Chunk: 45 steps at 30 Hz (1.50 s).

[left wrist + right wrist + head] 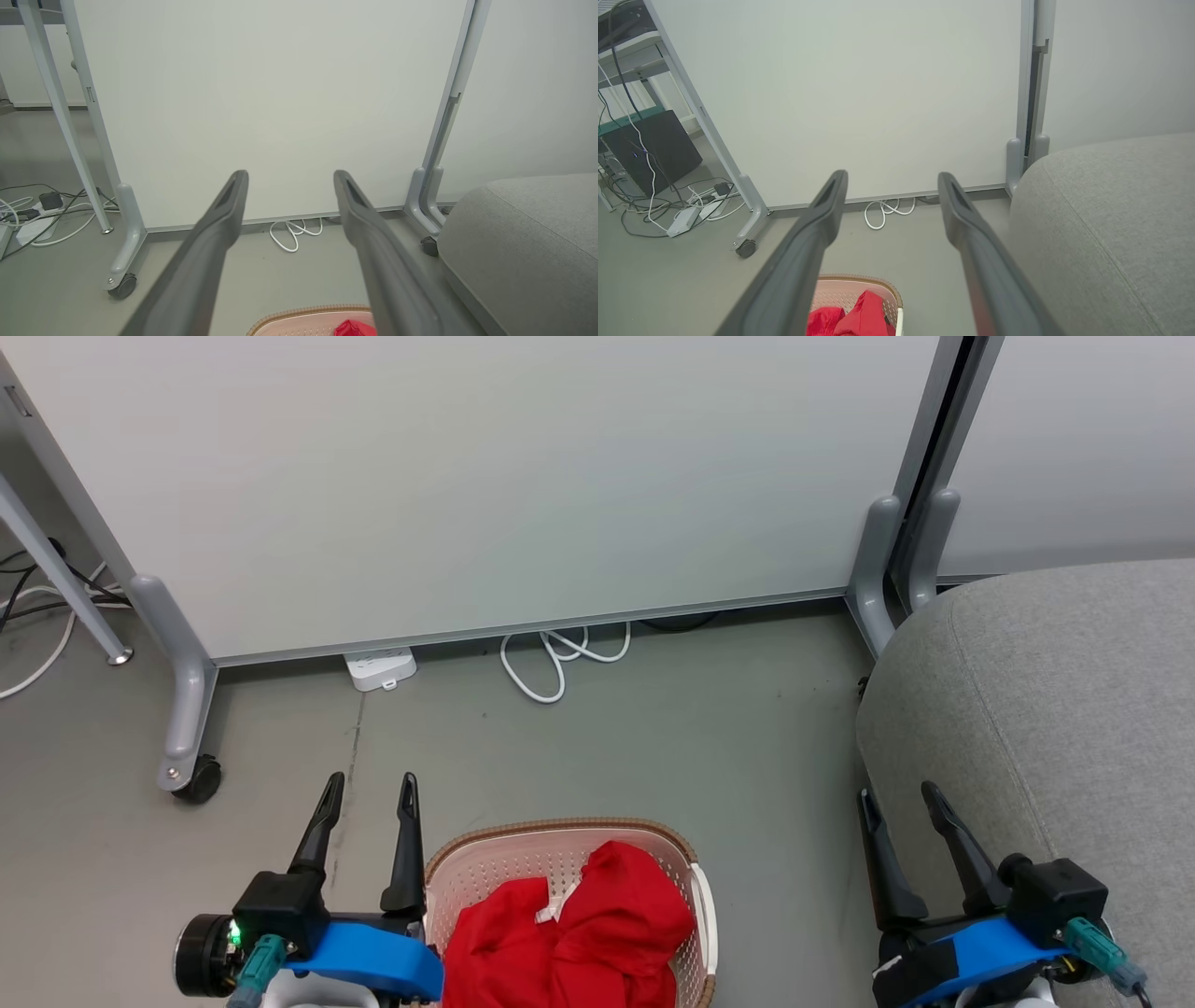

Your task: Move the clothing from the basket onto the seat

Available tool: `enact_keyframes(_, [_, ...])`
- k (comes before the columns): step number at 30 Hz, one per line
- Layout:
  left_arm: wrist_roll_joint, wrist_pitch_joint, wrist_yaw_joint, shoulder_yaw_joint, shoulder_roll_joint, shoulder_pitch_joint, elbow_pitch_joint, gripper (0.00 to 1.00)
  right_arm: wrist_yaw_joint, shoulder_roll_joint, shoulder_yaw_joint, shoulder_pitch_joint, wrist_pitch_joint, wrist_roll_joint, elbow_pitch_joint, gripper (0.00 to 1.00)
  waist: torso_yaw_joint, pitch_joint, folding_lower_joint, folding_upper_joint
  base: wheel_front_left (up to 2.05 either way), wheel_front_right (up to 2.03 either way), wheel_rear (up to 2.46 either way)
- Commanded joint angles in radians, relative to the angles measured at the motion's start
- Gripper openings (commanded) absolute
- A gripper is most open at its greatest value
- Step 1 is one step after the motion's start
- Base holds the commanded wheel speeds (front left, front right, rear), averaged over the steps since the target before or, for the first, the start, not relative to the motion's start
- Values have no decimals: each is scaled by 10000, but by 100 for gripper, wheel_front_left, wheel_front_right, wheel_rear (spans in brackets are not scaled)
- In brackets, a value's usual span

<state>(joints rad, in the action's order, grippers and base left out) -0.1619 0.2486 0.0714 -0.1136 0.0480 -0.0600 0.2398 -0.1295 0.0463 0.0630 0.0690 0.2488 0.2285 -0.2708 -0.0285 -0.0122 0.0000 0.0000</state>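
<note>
Well, head view: red clothing (579, 924) heaped in the basket (560, 825) at bottom centre, none on the seat (1055, 709) at right. Left gripper (372, 779) lower left, right gripper (896, 791) lower right, both spread wide and empty, probably poised to reach in. Left wrist view: fingers apart, basket rim at the bottom edge. Right wrist view: same spread, seat on the right, handy for the drop.

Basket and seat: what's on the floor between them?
Nothing lies there: in the head view bare grey floor runs from the basket to the seat. The right gripper, jaws open, hangs in that gap beside the seat's edge.
</note>
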Motion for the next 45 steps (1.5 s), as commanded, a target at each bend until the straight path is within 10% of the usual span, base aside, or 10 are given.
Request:
enact_keyframes(1, [225, 93, 14, -64, 36, -82, 18, 100, -20, 66, 39, 108, 92, -218, -20, 100, -6, 0, 0, 0, 0, 0, 0])
enact_keyframes(45, [1042, 172, 574, -990, 585, -2296, 1904, 100, -14, 62, 145, 758, 173, -614, -32, 100, 241, -1422, 0, 0, 0, 0, 0])
